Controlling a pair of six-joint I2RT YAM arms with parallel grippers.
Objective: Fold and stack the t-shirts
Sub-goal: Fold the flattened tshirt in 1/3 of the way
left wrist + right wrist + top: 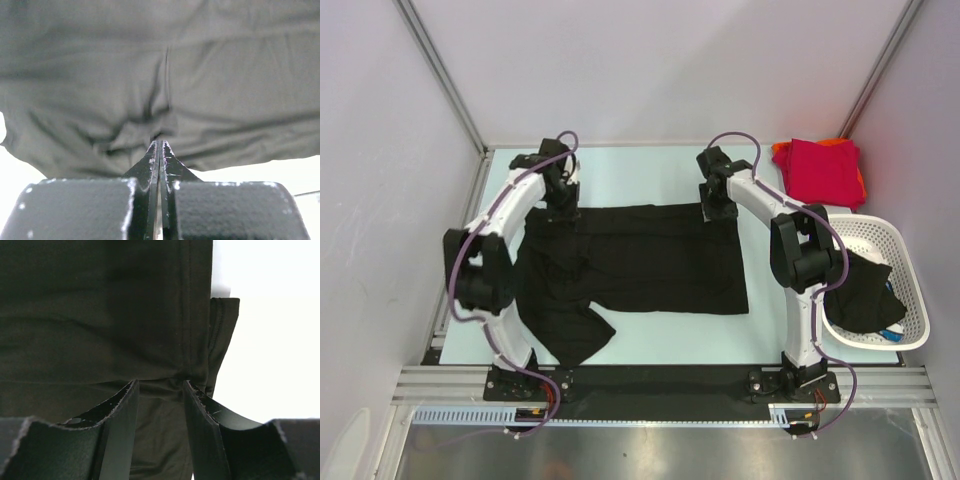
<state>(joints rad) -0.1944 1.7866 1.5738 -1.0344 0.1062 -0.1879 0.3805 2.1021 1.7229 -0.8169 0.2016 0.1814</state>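
You are working on a pale blue-green table (640,175), closed in by plain white walls (650,60) with slanting aluminium posts (440,70) at the far corners. A ribbed metal rail (670,380) runs along the near edge, where both arm bases are bolted.

The black t-shirt (650,260) lies spread across the middle of the table. Its body is fairly flat, and one sleeve is splayed toward the near left, close to the left arm's base.

Your left gripper (563,205) sits at the shirt's far left edge. In the left wrist view its fingers (150,165) are pressed together with no gap, and the dark cloth (150,75) bunches into creases below the tips (159,145), but they hold none of it.

Your right gripper (717,210) is at the shirt's far right corner. Its fingers (122,410) stand partly apart (160,385), straddling the stitched hem (100,315) (the cloth lies between them, but they are not clamped on it).

In the far right corner, well apart from the black shirt, a folded red t-shirt (820,168) rests on an orange t-shirt (861,185), of which only the edges show.

A white lattice basket (912,300) stands just beside the right arm, with crumpled black cloth (860,290) lying inside it.
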